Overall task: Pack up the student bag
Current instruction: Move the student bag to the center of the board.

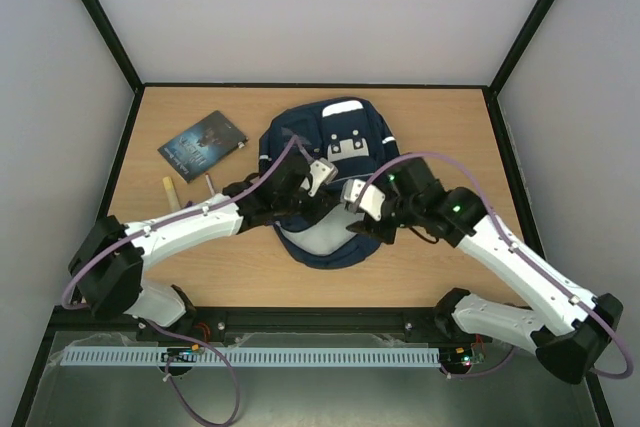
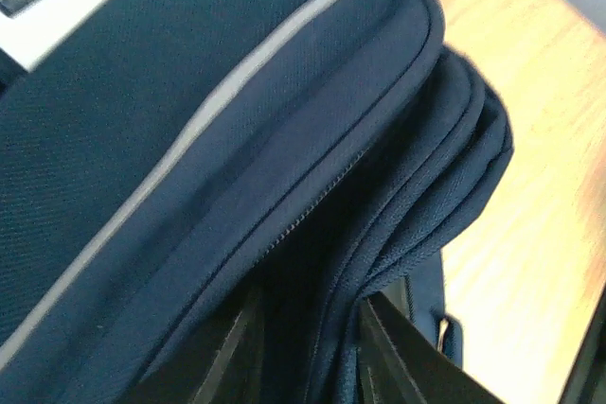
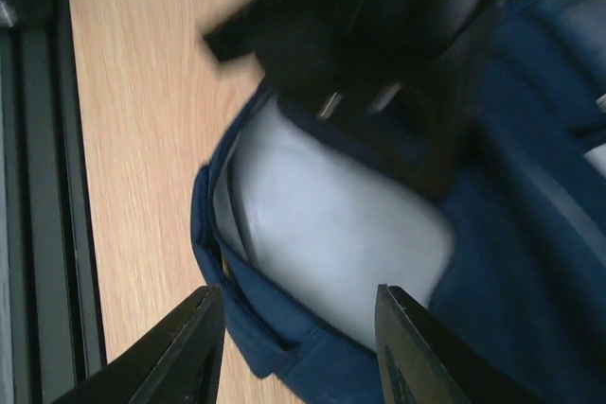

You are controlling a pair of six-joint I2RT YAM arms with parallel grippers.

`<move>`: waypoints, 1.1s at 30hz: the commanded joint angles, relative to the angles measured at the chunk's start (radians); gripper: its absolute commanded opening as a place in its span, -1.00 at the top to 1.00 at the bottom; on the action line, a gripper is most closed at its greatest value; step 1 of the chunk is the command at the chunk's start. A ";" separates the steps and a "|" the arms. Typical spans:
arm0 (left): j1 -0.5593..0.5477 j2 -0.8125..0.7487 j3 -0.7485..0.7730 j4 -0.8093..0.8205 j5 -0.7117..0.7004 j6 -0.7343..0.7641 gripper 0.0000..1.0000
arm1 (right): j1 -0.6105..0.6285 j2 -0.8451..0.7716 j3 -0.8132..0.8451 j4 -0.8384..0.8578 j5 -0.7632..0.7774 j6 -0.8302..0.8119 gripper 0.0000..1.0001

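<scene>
On the table (image 1: 440, 127), arms (image 1: 190, 222) half-hide the student bag (image 1: 300, 132).

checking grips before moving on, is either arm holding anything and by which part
Right gripper is open over the student bag, holding nothing. Left gripper has a fold of the bag's zip edge between its fingers; whether it grips cannot be told.

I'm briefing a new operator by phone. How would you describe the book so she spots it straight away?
On the wooden table, find the big navy backpack in the middle. Just left of it lies the book, flat and turned at an angle. It is the only dark rectangle there; the tan stick nearer the arms is far smaller.
</scene>
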 commanded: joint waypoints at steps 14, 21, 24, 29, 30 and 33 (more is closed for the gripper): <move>0.182 -0.161 0.033 -0.212 0.088 0.165 -0.42 | -0.346 0.132 -0.008 0.252 -0.178 0.309 0.09; 0.365 -0.114 0.002 -0.138 0.055 -0.029 -0.44 | -0.428 0.166 -0.084 0.378 -0.265 0.382 0.09; 0.505 -0.020 0.020 -0.137 -0.007 -0.161 -0.42 | -0.427 0.122 -0.131 0.396 -0.276 0.382 0.05; 0.639 0.131 0.049 -0.045 0.002 -0.270 -0.47 | -0.428 0.078 -0.173 0.379 -0.272 0.358 -0.01; 0.644 0.168 0.070 -0.044 0.010 -0.275 -0.48 | -0.428 0.069 -0.178 0.379 -0.274 0.356 -0.03; 0.645 0.269 0.127 -0.045 0.026 -0.279 -0.48 | -0.428 0.046 -0.183 0.380 -0.278 0.359 -0.06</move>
